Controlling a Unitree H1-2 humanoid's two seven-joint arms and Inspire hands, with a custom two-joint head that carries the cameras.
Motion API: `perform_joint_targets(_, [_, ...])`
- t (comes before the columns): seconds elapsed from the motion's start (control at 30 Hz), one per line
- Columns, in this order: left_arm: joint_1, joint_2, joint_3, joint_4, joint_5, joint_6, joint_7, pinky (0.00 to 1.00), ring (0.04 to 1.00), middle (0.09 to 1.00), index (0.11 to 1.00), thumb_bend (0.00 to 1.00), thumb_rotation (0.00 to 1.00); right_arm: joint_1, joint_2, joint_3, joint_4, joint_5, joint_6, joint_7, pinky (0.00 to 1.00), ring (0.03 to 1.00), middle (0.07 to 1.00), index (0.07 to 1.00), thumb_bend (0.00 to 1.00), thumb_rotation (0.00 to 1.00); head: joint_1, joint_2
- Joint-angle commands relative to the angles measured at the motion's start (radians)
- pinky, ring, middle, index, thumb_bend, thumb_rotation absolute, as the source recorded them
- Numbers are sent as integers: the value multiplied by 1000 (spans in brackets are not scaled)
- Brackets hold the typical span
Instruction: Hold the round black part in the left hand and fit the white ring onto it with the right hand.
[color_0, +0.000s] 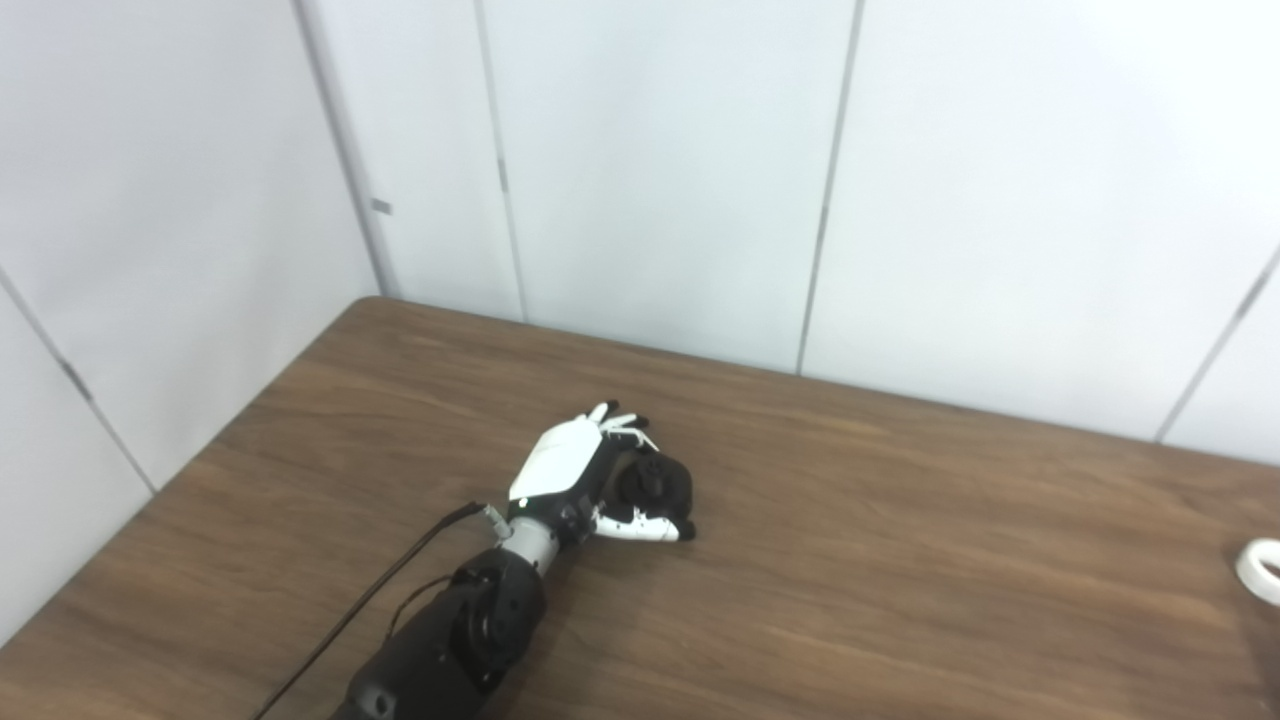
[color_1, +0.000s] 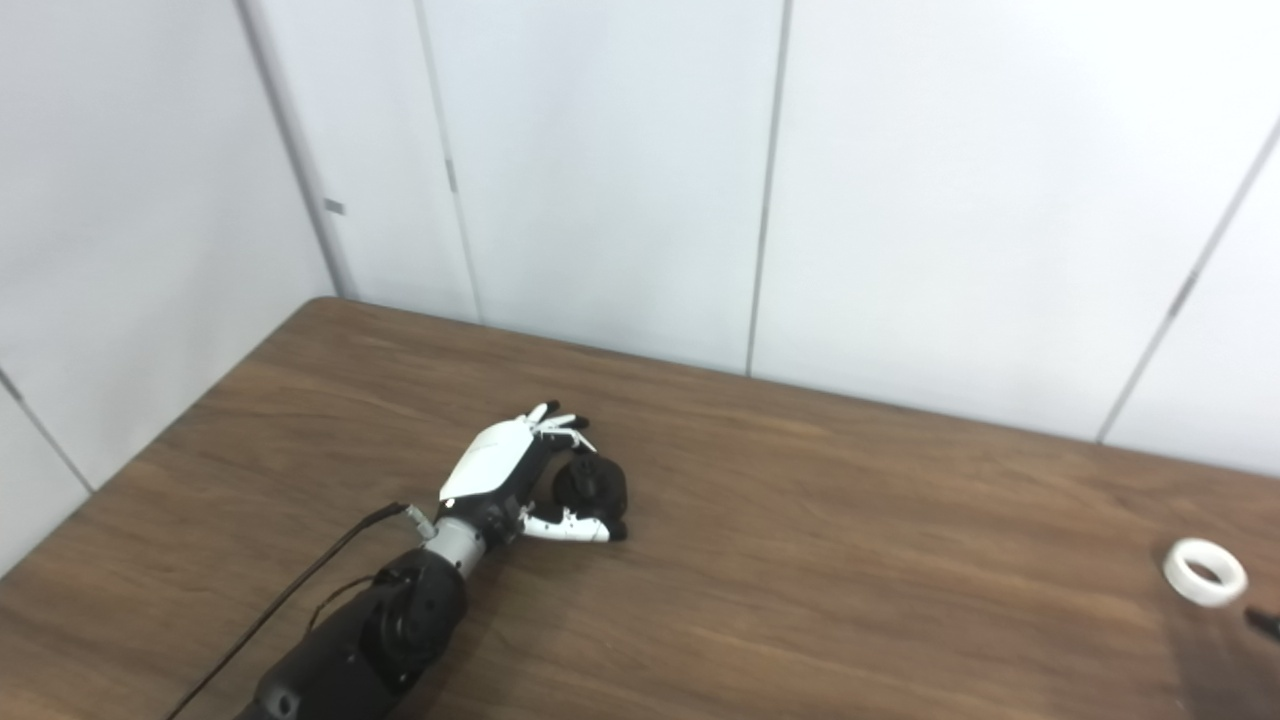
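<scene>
The round black part lies on the brown table, left of the middle; it also shows in the right eye view. My left hand wraps around it: the fingers curl over its far side and the thumb lies along its near side. The part still rests on the table. The white ring lies flat on the table at the far right; in the left eye view the picture's edge cuts it. Of my right hand only a small dark tip shows at the right edge, just beside the ring.
The brown wooden table stands in a corner of white panel walls. A black cable runs along my left forearm. A dark shadow falls on the table below the ring.
</scene>
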Motion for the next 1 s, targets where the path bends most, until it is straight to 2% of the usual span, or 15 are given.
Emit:
perform_joint_targets(0.0, [23,-21,-33,-63,4,-37,-56,1000,1000,884,477,521,48,-58,-46,-20,-15,-20,-8,-22,1000,1000,984,916,922,730,-17,3])
perform_joint_targets(0.03, [36,-23,-41,-87,8,-38,-69,1000,1000,888,478,521,48,-72,-54,-23,-10,-23,-6,-22,1000,1000,979,911,945,731,-36,7])
perform_joint_targets(0.07, [46,-22,-44,-104,11,-40,-80,1000,1000,889,478,521,48,-81,-57,-24,-10,-26,-2,-21,760,1000,970,895,969,718,-53,10])
perform_joint_targets(0.1, [56,-20,-47,-121,13,-46,-90,1000,1000,890,478,521,48,-91,-58,-24,-11,-26,4,-20,389,1000,966,883,985,713,-79,14])
perform_joint_targets(0.13, [67,-18,-52,-138,18,-51,-100,1000,1000,890,478,521,48,-101,-60,-23,-17,-32,13,-19,159,1000,960,871,995,701,-106,18])
perform_joint_targets(0.2, [91,-20,-66,-170,26,-62,-121,1000,1000,887,478,521,48,-120,-67,-21,-38,-52,60,-13,41,1000,936,834,1000,662,-143,23])
perform_joint_targets(0.33, [140,-25,-90,-217,28,-81,-163,1000,1000,881,478,520,48,-154,-58,-5,-99,-105,161,-6,1,971,905,796,984,526,-260,30])
perform_joint_targets(0.37, [151,-29,-97,-221,29,-89,-168,1000,1000,878,478,520,48,-163,-53,-1,-112,-107,186,-3,0,975,918,802,939,437,-268,30])
perform_joint_targets(0.43, [173,-24,-106,-222,22,-118,-179,1000,1000,876,478,520,47,-181,-44,16,-131,-129,238,1,0,991,941,824,879,280,-353,28])
perform_joint_targets(0.47, [180,-20,-110,-223,19,-131,-184,1000,1000,875,479,520,47,-189,-45,25,-126,-141,244,-1,0,995,950,835,860,223,-363,27])
perform_joint_targets(0.53, [195,-5,-109,-231,8,-155,-196,1000,1000,874,479,520,46,-206,-50,51,-103,-177,250,-9,0,999,961,848,874,257,-446,23])
perform_joint_targets(0.63, [217,6,-102,-245,-7,-186,-208,1000,1000,876,479,519,45,-243,-61,87,-53,-233,259,-17,0,1000,967,862,914,358,-499,20])
perform_joint_targets(0.73, [234,11,-100,-257,-3,-205,-221,1000,1000,875,479,519,44,-293,-78,118,-4,-279,285,-6,0,1000,984,867,933,374,-514,18])
perform_joint_targets(0.9, [247,15,-93,-263,2,-222,-233,1000,1000,881,480,518,42,-367,-123,157,85,-326,266,3,0,1000,988,830,967,340,-518,20])
perform_joint_targets(0.97, [249,17,-88,-264,3,-227,-236,1000,1000,879,480,518,42,-397,-144,179,108,-350,287,21,0,1000,993,818,974,336,-522,23])
